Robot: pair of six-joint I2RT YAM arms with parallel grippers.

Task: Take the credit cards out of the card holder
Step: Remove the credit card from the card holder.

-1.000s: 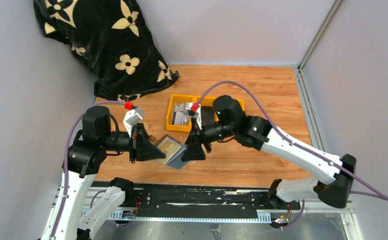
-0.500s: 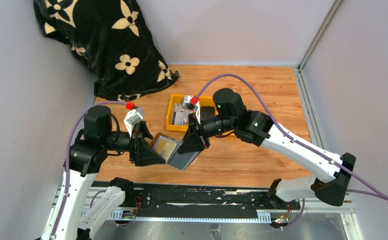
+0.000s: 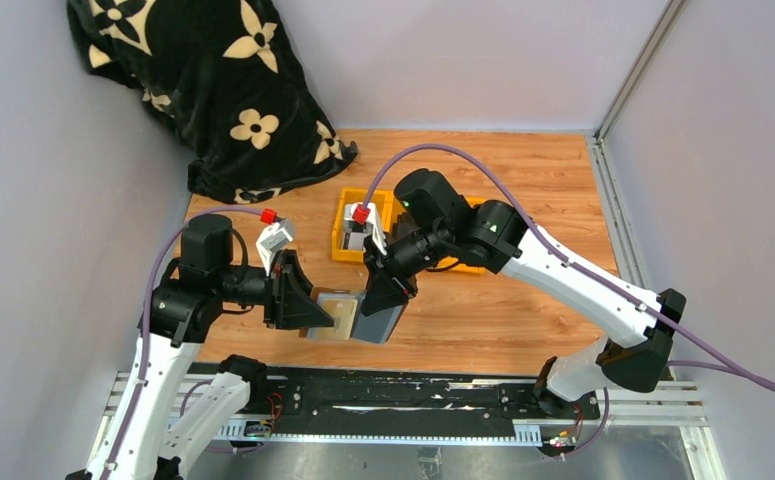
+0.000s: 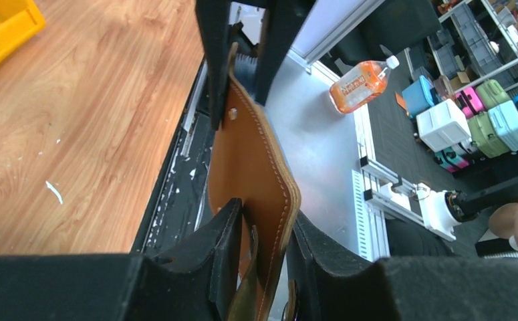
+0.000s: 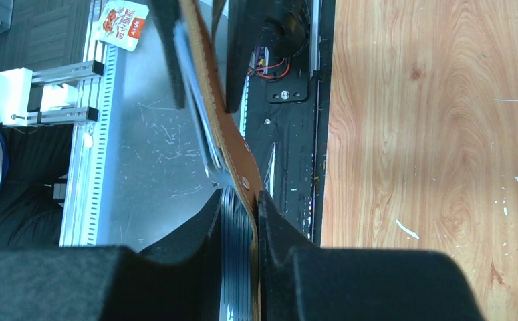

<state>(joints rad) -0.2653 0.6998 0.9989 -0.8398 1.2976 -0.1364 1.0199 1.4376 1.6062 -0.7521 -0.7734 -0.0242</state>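
Observation:
The card holder (image 3: 335, 316), brown leather with a grey inner half, hangs in the air above the table's near edge, stretched between both grippers. My left gripper (image 3: 308, 310) is part open around its brown flap (image 4: 249, 154), one finger on each side of the leather. My right gripper (image 3: 383, 300) is shut on the other half, pinching the leather (image 5: 228, 137) together with a stack of thin grey-blue layers (image 5: 232, 224). Those layers may be the credit cards' edges or pockets; I cannot tell which. A tan face shows inside the open holder in the top view.
A yellow bin (image 3: 351, 236) holding items stands on the wooden table behind the right wrist. A black flowered cloth (image 3: 223, 90) is heaped at the back left. The black base rail (image 3: 383, 395) runs just below the holder. Walls close in on both sides.
The right wrist swung left and its jaws closed on the holder's grey half. The left gripper's jaws spread a little around the flap. The holder dropped slightly toward the near edge.

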